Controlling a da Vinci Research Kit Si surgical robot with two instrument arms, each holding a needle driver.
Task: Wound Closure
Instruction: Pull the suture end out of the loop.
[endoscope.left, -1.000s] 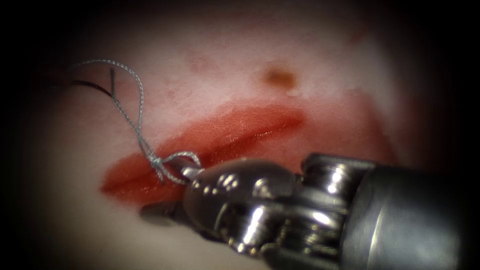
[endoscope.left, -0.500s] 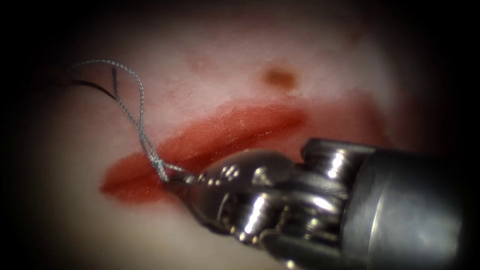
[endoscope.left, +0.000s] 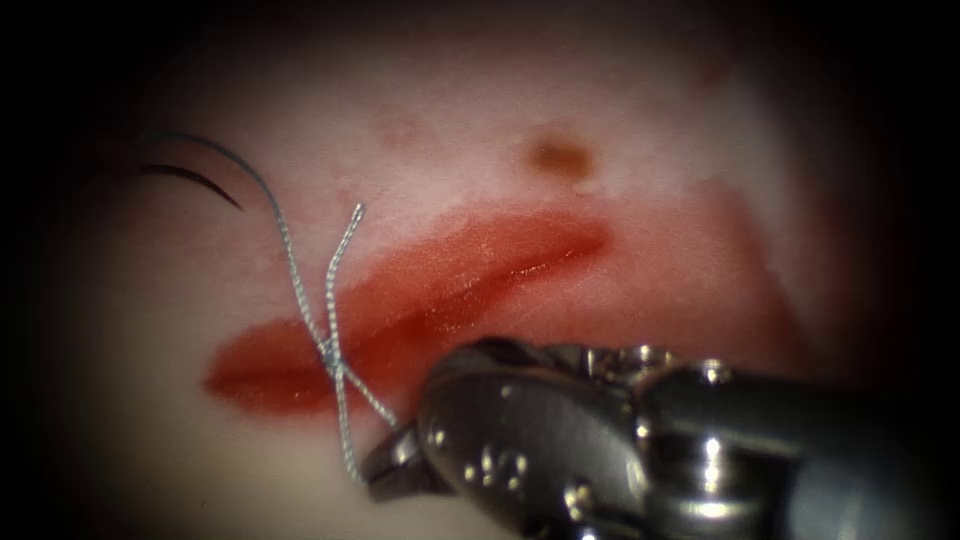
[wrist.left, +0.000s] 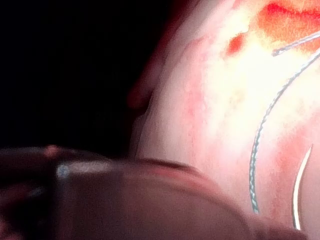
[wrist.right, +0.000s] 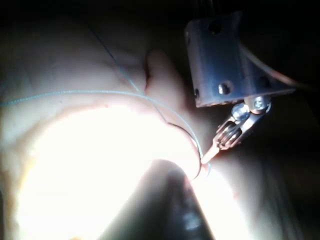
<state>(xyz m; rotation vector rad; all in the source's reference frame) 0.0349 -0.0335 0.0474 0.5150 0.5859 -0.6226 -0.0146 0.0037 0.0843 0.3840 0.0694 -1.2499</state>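
Right tool (endoscope.left: 385, 470) low by the cut's (endoscope.left: 420, 300) left end, jaws closed on the thread (endoscope.left: 372, 402) just below the knot (endoscope.left: 330, 352). A short cut end (endoscope.left: 342, 245) stands up from that knot. Needle (endoscope.left: 195, 180) is far left, held by the left tool. Left tool's jaws — closed on the needle.

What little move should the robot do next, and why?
Probably a gentle pull by the right tool away from the knot, to snug it. A thread strand runs from that knot on the cut to its tip. The needle is held by the left tool, left.
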